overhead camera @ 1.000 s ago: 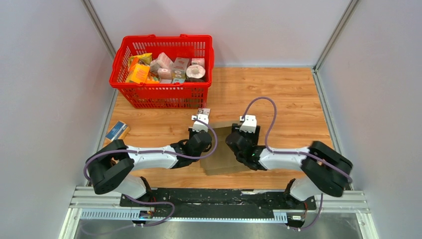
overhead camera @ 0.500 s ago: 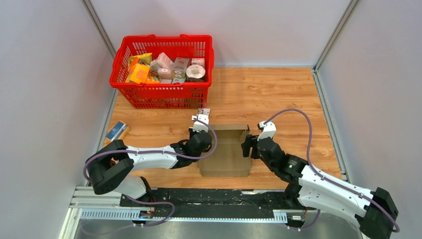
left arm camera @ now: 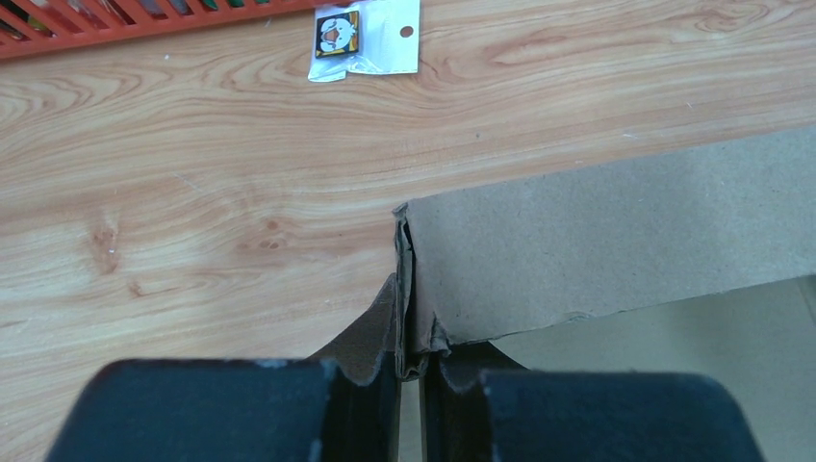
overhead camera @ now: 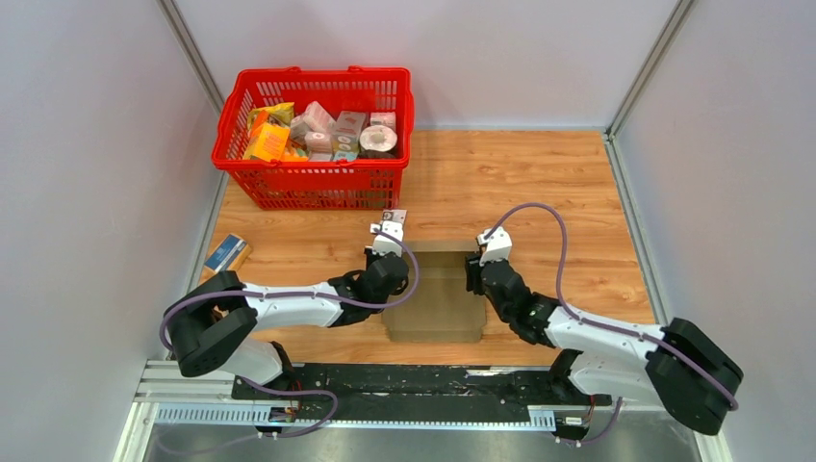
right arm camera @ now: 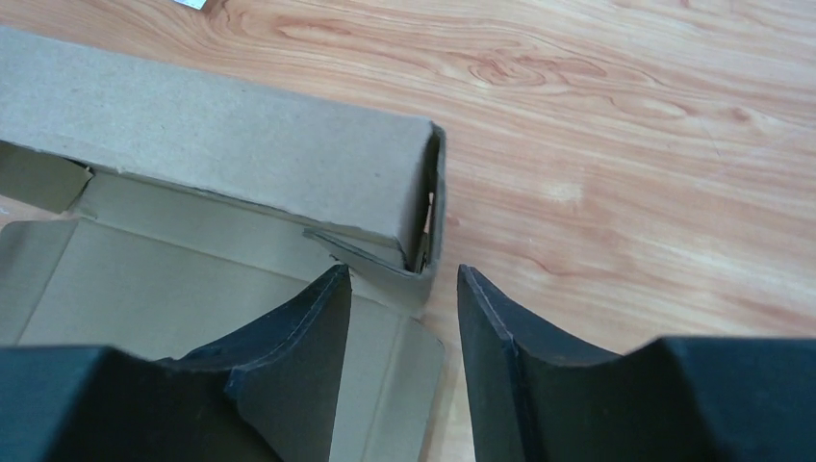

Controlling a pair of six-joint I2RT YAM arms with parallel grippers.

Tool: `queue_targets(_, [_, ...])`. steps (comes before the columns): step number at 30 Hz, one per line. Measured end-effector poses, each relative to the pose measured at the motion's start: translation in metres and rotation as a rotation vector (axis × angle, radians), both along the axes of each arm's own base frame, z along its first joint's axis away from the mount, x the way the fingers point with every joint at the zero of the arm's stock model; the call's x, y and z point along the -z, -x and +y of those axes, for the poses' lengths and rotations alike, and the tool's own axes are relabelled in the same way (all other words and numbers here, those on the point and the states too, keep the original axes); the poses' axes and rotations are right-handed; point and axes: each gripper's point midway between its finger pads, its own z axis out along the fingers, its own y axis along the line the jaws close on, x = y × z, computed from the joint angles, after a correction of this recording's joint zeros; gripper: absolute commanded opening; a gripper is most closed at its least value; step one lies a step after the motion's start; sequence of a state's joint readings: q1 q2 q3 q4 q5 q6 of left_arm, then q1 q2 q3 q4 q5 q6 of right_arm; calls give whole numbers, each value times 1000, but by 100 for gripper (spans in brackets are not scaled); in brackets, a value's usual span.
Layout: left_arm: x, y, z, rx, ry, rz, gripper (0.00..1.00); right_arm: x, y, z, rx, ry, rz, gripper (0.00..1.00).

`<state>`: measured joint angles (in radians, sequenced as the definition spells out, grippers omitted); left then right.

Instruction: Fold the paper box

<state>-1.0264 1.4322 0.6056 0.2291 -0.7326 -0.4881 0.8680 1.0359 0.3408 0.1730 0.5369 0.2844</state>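
Observation:
The paper box (overhead camera: 438,298) is plain brown cardboard, partly folded, lying between both arms with its far wall raised. My left gripper (overhead camera: 388,262) is shut on the box's left wall, pinching the doubled cardboard (left arm camera: 412,318) at its far left corner. My right gripper (overhead camera: 478,272) is open at the box's far right corner; its two fingers straddle the folded corner (right arm camera: 419,245) and are closing on it. The box floor (right arm camera: 192,279) lies flat under the right gripper's left finger.
A red basket (overhead camera: 314,185) full of groceries stands at the far left. A small white packet (overhead camera: 395,217) lies in front of it and shows in the left wrist view (left arm camera: 364,38). A blue-and-tan packet (overhead camera: 226,253) lies by the left wall. Grey walls enclose the wooden table (overhead camera: 558,192).
My right gripper swung out to the right off the box, then came back in to the far right corner. The box's far wall now stands raised. The left gripper has not moved.

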Motion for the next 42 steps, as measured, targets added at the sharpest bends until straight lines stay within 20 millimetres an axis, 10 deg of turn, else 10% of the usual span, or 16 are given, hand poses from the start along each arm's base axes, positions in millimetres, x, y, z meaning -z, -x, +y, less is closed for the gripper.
queue_targets(5, [1,2,3,2,7,-3,0,9,-17,13,-29,43,-48,36])
queue_targets(9, [2,3,6,-3,0,-3,0,13,-29,16,-13,64,-87,0])
queue_targets(25, [2,-3,23,-75,-35,-23,0,13,-44,31,480,93,-156,0])
queue_targets(31, [1,-2,17,-55,-19,-20,0,17,-35,20,529,99,-127,71])
queue_targets(35, [1,1,10,-24,-3,-13,0,15,-8,3,427,92,-33,100])
queue_targets(42, [2,2,7,-10,3,-6,11,3,41,22,157,-51,246,100])
